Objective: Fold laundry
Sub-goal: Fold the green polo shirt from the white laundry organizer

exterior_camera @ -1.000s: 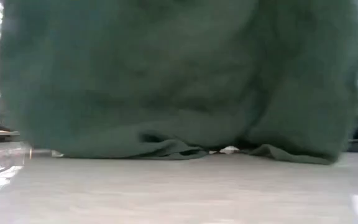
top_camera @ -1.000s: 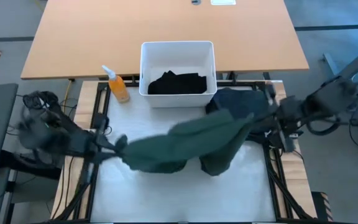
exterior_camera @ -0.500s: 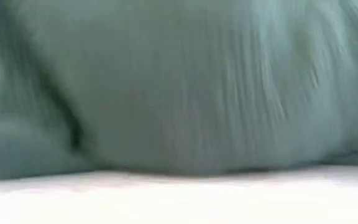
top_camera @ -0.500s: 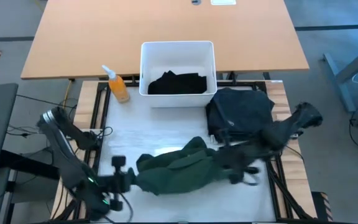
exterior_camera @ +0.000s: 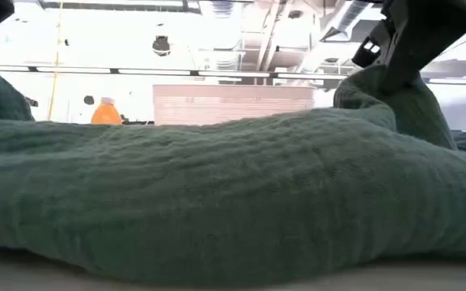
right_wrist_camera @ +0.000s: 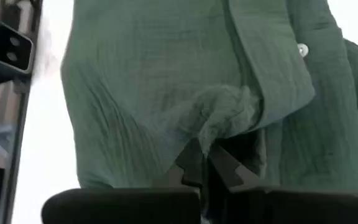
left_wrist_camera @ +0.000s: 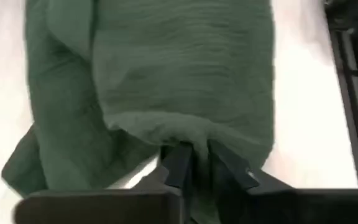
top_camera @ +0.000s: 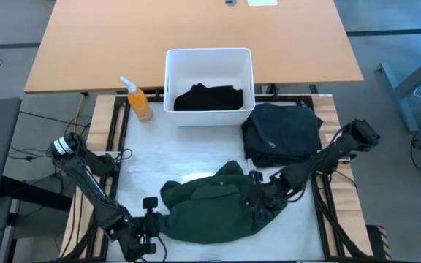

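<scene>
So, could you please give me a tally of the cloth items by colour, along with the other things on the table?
Dark green garment: 1
Dark charcoal garment: 1
Black garment in the bin: 1
White bin: 1
Orange spray bottle: 1
Total: 5

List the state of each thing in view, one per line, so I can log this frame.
Green garment: bunched on the table, both ends pinched.
Left gripper: fingers close together around a fold of the green garment.
Right gripper: shut on the green garment.
Charcoal garment: folded, lying by the bin.
Black garment: lying in the bin.
White bin: upright, open-topped.
Orange bottle: beside the bin.
</scene>
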You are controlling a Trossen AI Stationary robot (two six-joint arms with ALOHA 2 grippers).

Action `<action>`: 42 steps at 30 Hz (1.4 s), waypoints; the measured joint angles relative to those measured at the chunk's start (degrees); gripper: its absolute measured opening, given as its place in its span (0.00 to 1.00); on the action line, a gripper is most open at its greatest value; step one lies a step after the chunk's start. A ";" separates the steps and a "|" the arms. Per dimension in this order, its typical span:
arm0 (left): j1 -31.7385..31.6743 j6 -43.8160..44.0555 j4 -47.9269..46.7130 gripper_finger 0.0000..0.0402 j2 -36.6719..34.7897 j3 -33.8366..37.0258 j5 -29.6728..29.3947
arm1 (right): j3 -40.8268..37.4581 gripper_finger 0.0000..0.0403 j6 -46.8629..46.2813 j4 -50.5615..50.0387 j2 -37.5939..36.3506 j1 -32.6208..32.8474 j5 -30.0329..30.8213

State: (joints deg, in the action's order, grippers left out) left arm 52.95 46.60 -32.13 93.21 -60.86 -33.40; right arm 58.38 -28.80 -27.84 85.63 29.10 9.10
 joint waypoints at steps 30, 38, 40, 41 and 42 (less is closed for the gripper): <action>-30.32 -52.36 44.48 0.58 14.28 -11.35 14.58 | -1.22 0.05 3.82 6.09 -0.07 0.14 1.52; -34.79 -48.91 47.76 0.58 17.63 -11.63 22.56 | -1.19 0.05 6.55 6.27 -0.05 -0.18 1.52; -35.19 -48.85 47.87 0.58 17.66 -11.63 22.88 | -1.17 0.05 6.85 6.55 -0.05 -0.38 1.52; -35.31 -48.84 48.10 0.58 17.62 -11.64 22.92 | -1.17 0.05 6.92 6.56 -0.05 -0.51 1.53; -35.37 -48.84 48.35 0.58 17.59 -11.68 22.94 | -1.17 0.05 7.06 6.60 -0.05 -0.76 1.52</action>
State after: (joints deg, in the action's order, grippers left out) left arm 17.58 -2.24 16.22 110.80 -72.53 -10.46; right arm 57.21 -21.74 -21.24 85.58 28.33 10.61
